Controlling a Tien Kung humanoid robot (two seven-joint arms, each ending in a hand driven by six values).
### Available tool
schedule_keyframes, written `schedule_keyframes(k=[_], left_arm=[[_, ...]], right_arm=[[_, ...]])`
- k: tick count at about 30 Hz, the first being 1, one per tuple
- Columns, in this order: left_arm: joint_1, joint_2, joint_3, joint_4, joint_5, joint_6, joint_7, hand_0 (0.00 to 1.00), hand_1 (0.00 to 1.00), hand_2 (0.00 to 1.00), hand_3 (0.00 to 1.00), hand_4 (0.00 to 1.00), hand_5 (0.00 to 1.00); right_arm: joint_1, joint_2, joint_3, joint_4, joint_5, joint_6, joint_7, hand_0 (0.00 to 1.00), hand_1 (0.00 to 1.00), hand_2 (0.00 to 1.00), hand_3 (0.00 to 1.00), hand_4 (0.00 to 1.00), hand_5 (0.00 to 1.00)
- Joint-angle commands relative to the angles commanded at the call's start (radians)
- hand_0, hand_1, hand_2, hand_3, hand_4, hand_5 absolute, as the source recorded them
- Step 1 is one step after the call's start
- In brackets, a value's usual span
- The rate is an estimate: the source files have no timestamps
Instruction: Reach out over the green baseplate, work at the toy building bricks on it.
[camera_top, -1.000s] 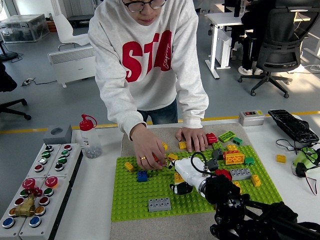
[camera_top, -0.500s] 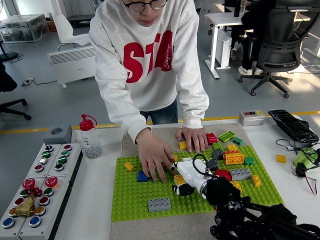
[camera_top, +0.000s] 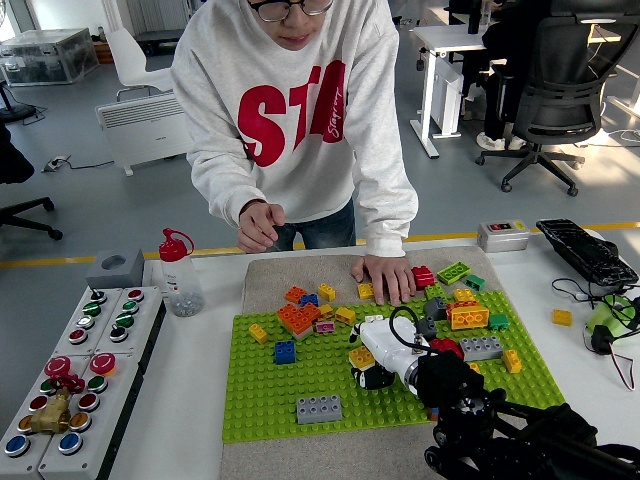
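A green baseplate (camera_top: 260, 395) lies on a beige mat in the middle of the table. On it are an orange brick (camera_top: 298, 318), a blue brick (camera_top: 285, 351), a grey brick (camera_top: 318, 408), small yellow bricks (camera_top: 259, 333) and more bricks at the right. My right hand (camera_top: 375, 362), white with black fingertips, reaches over the plate's middle from the lower right. Its fingers curl down over a yellow brick (camera_top: 359, 357); I cannot tell if they grip it. A person stands at the far side, one hand (camera_top: 386, 277) flat on the plate's far edge, the other (camera_top: 258, 226) raised in a fist.
A panel of coloured push buttons (camera_top: 75, 385) lies at the left. A red-capped bottle (camera_top: 179, 272) stands behind it. A black keyboard (camera_top: 585, 252), a green object with wires (camera_top: 612, 322) and a loose yellow brick (camera_top: 562, 317) are at the right.
The person's hand has lifted off the plate and drawn back to the waist, uncovering the orange brick. My right hand has stayed in nearly the same place.
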Motion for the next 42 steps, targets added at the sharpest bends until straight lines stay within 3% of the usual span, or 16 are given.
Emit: schedule_keyframes(k=[17,18,23,24,29,30,35,36,42], left_arm=[[0.0,0.0,0.0,0.0,-0.001,0.0,0.0,0.678,0.689,0.66,0.619,0.361,0.998],[0.0,0.0,0.0,0.0,-0.001,0.0,0.0,0.677,0.689,0.66,0.619,0.361,0.998],[-0.001,0.001,0.0,0.0,-0.001,0.0,-0.001,0.677,0.689,0.66,0.619,0.361,0.998],[-0.001,0.001,0.0,0.0,-0.001,0.0,-0.001,0.677,0.689,0.66,0.618,0.361,0.998],[0.0,0.0,0.0,0.0,0.0,0.0,0.0,0.677,0.689,0.66,0.618,0.361,0.998],[0.0,0.0,0.0,0.0,0.0,0.0,0.0,0.679,0.689,0.66,0.618,0.36,0.998],[0.002,0.0,0.0,0.0,0.002,-0.001,0.002,0.679,0.689,0.66,0.618,0.36,0.998],[0.002,0.0,0.0,0.0,0.002,-0.001,0.002,0.679,0.689,0.661,0.619,0.36,0.998],[0.004,-0.001,0.0,0.0,0.003,-0.001,0.003,0.678,0.689,0.663,0.619,0.36,0.998]], right_arm=[[-0.009,-0.021,0.004,0.013,-0.006,0.015,-0.001,0.786,0.719,0.684,0.734,0.626,0.293],[-0.009,-0.021,0.003,0.013,-0.006,0.013,0.0,0.74,0.69,0.666,0.726,0.617,0.289],[-0.008,-0.022,-0.002,0.013,-0.008,-0.001,0.004,0.74,0.69,0.666,0.726,0.617,0.289],[-0.008,-0.022,-0.003,0.013,-0.009,-0.003,0.004,0.671,0.627,0.61,0.708,0.611,0.288],[-0.009,-0.022,-0.007,0.015,-0.013,-0.014,0.008,0.671,0.627,0.61,0.708,0.611,0.288],[-0.009,-0.022,-0.007,0.015,-0.014,-0.017,0.01,0.632,0.568,0.57,0.679,0.596,0.281],[-0.011,-0.022,-0.011,0.013,-0.016,-0.027,0.015,0.632,0.568,0.57,0.679,0.596,0.281],[-0.011,-0.022,-0.011,0.012,-0.016,-0.028,0.016,0.581,0.512,0.53,0.645,0.57,0.262],[-0.013,-0.022,-0.015,0.009,-0.019,-0.034,0.019,0.566,0.51,0.527,0.627,0.559,0.254]])
